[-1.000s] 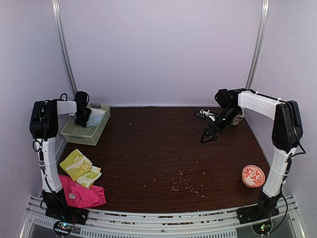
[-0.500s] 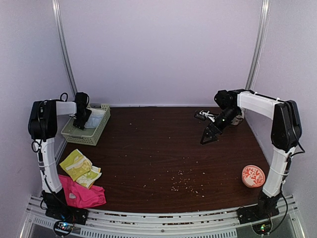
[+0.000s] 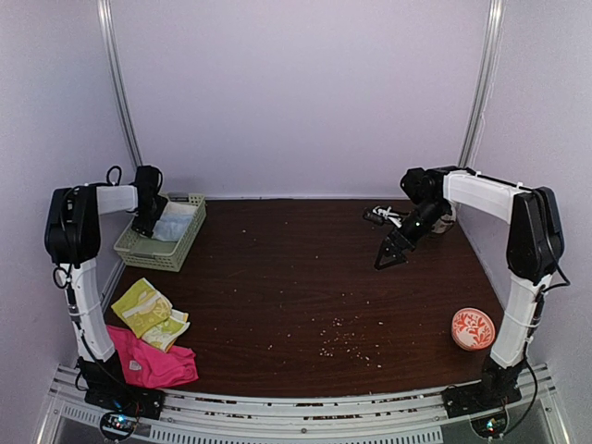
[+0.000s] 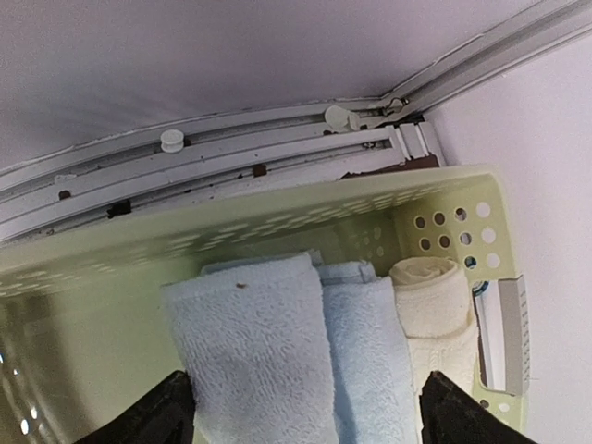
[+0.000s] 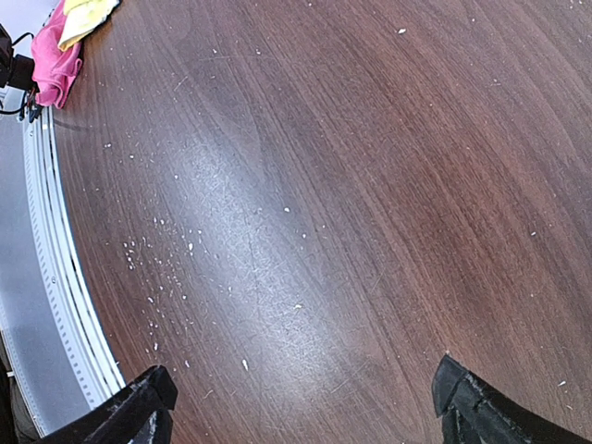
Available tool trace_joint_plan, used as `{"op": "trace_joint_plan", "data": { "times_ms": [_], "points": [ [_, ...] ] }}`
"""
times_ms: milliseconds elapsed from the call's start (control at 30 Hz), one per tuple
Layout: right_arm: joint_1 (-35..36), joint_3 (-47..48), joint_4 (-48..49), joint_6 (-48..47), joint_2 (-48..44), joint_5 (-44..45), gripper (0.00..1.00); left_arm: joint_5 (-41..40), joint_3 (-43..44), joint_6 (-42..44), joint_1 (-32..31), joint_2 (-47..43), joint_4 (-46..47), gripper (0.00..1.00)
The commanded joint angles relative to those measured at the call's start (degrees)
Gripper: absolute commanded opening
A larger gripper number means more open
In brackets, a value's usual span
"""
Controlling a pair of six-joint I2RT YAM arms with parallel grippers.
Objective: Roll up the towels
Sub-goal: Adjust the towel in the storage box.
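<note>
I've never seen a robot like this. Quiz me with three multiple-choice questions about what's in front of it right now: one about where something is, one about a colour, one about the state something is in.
1. Where is the cream towel?
A. On the table in front of the right arm
B. Rolled up in the basket, next to a blue towel
C. Between the right tool's fingers

2. What colour is the towel nearest the left arm's base?
A. Black
B. Orange
C. Pink

3. How is the right tool?
A. Open, with nothing in it
B. Shut on a towel
C. Shut on the basket's rim

Answers: 1 B, the left wrist view shows it rolled at one end of the basket. 2 C, the pink towel lies by the front edge. 3 A, its fingers stand wide apart over the bare table.
</note>
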Motion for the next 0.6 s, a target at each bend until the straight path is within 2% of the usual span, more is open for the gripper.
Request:
{"op": "trace_joint_plan", "data": {
  "times_ms": [0,167,367,567],
  "points": [
    [0.1,-0.8,-0.3,0.2,-3.3,0.6,1.0,-1.3,-1.4,1.2,-0.2,-3.3,-1.6,0.86],
    [0.0,-0.2,0.3,0.8,-4.8,1.3,1.0,-2.9,-2.1,5.6,-0.4,-6.6,-1.8,0.86],
    [-1.0,2.6,3.6,3.6,-5.4,2.5,1.0,-8.2,-2.1,17.3,-2.0,-12.0,-0.7,0.86],
    [-2.2,5.5,5.6,5.8,-6.4,1.8,1.0,-8.6,-3.2,28.9,-3.5,-17.8,1.4,0.85]
  ]
}}
